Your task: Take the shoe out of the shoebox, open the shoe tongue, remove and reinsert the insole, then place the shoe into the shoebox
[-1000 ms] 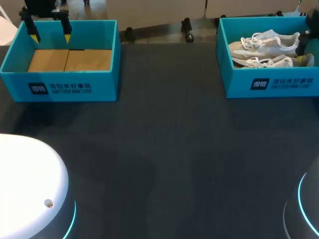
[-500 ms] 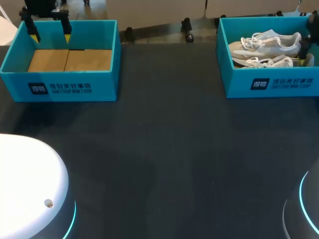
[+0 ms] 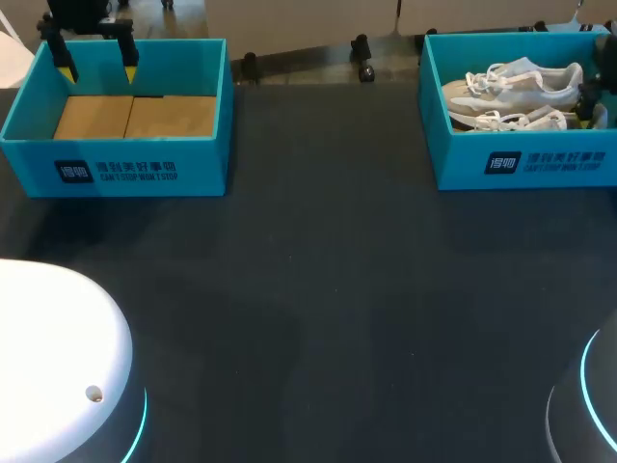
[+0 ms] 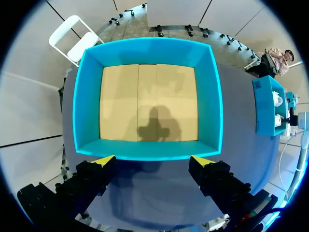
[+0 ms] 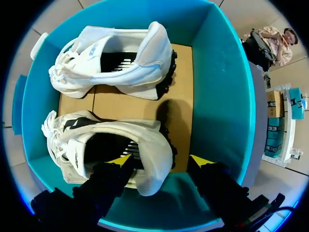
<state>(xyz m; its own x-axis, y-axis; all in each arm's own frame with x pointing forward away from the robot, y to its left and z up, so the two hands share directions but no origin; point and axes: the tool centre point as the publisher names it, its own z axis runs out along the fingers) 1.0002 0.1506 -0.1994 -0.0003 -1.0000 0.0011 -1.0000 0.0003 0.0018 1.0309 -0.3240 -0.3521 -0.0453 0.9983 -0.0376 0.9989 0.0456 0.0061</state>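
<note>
At two o'clock on the table [image 3: 318, 289], the right shoebox [image 3: 525, 166] is holding two white shoes lying side by side. The right gripper [image 5: 160, 162] is hanging over the near shoe [image 5: 91, 140] with its fingers standing apart: one yellow tip is sitting over the shoe's dark opening and the other outside the heel, so the padded heel collar is lying between them, not yet pinched. I am judging this shoe to be light, with a soft upper that will be giving under pressure and a firmer heel and sole. The heel collar is looking like the soundest place to grip, since the loose laces and tongue would be slipping or stretching. The far shoe [image 5: 113, 60] is lying just beside it. At ten o'clock the left gripper [image 4: 153, 162] is hovering, fingers apart, at the rim of the left shoebox [image 4: 212, 111] with its cardboard floor.
</note>
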